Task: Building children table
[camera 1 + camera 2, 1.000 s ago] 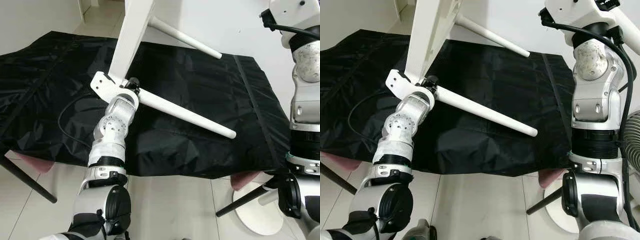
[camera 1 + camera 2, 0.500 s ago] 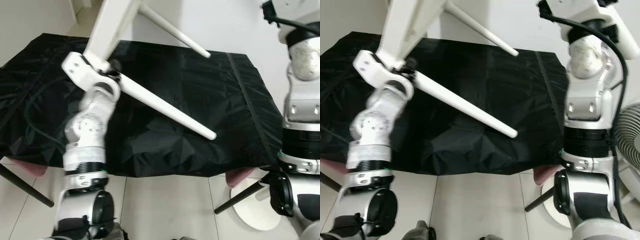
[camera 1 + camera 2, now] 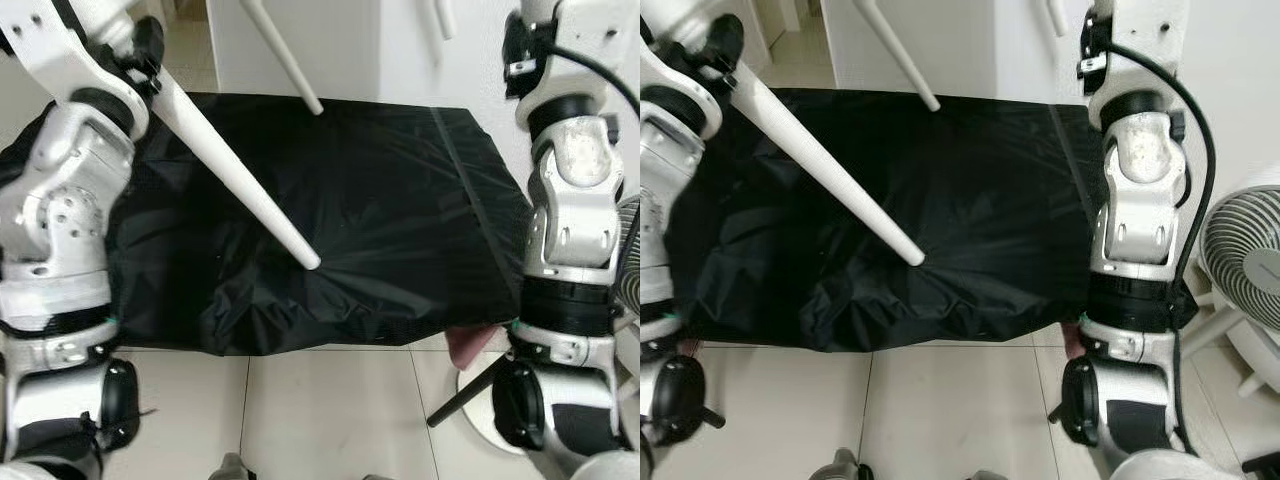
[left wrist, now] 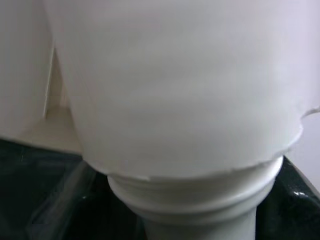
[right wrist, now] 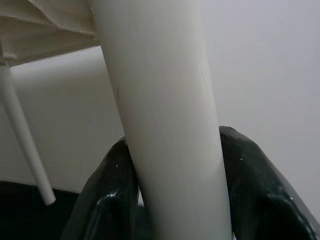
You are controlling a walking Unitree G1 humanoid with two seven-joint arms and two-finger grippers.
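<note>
1. A black cloth (image 3: 380,200) covers the low surface in front of me, rumpled at its near edge, with white floor tiles (image 3: 330,410) below and a fan (image 3: 1245,270) at my right.
2. The white table (image 4: 175,90) is lifted above the cloth, mostly past the top of my eye views; in my left wrist view its pale body sits right against the camera, with a ringed collar where a leg joins.
3. My left arm (image 3: 60,220) is raised at the left; the near leg (image 3: 235,175) starts beside its wrist.
4. That near leg's long axis slants down and toward my right, and its rounded tip sits just above or on the cloth; I cannot tell which.
5. A far leg (image 3: 283,55) slants the same way, its tip near the cloth's back edge.
6. My right gripper (image 5: 175,195) is clamped on a third leg (image 5: 165,125), one black finger (image 5: 107,195) pressed on each side; this leg runs upright between them.
7. My left gripper's opening I cannot tell.
</note>
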